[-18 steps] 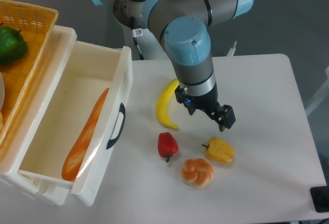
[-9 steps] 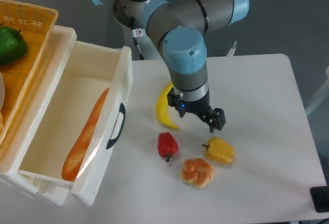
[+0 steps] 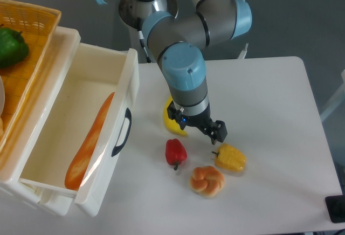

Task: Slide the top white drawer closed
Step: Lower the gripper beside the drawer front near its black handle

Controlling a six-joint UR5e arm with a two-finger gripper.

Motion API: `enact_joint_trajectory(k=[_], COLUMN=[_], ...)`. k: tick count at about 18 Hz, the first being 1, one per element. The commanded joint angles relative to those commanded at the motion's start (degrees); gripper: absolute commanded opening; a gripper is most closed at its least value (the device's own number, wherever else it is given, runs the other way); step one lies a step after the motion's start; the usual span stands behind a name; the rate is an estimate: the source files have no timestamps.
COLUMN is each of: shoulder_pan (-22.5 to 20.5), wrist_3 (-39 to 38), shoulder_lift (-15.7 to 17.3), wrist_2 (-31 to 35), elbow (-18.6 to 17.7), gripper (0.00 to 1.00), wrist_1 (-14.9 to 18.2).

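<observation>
Left of counter: top white drawer (image 3: 81, 138) pulled wide open, front panel angled toward the middle of the counter
Drawer handle: dark curved handle (image 3: 122, 132) on the front panel, facing right
Drawer contents: long baguette (image 3: 90, 140) lying lengthwise along the cream floor, near the front wall
Hand: hand (image 3: 197, 126) points down, well right of the drawer front, not touching it; the two fingers stand apart, nothing between them
Arm: grey links with light-blue caps, wrist (image 3: 184, 76) directly above the hand
Banana: yellow banana (image 3: 171, 119) on the counter, partly hidden behind the wrist and hand
Red pepper: small red pepper (image 3: 175, 152) just below the banana tip, between drawer front and hand
Yellow pepper: yellow pepper (image 3: 230, 158) just below-right of the hand
Bun: knotted bread roll (image 3: 207, 180) near the front edge, beside both peppers
Basket: yellow wicker basket (image 3: 29, 41) at top left, beyond the drawer, green pepper (image 3: 12, 46) inside
Counter: white counter (image 3: 280, 116)
</observation>
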State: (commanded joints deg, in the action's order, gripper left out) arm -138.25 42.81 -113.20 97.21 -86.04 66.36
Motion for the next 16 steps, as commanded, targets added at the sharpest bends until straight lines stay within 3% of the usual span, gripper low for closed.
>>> enact_joint_trajectory(k=[3,12,16], shoulder_pan=[1.05,1.32,1.58], wrist_3=[-0.63,-6.68,-8.18], shoulder_lift=[-1.24,-3.0,-3.08], wrist_2=[-0.88,-14.06,-14.33], elbow=[0.18,0.18,-0.26], gripper=[1.0,1.0,1.0], wrist_1=[0.0,0.44,0.96])
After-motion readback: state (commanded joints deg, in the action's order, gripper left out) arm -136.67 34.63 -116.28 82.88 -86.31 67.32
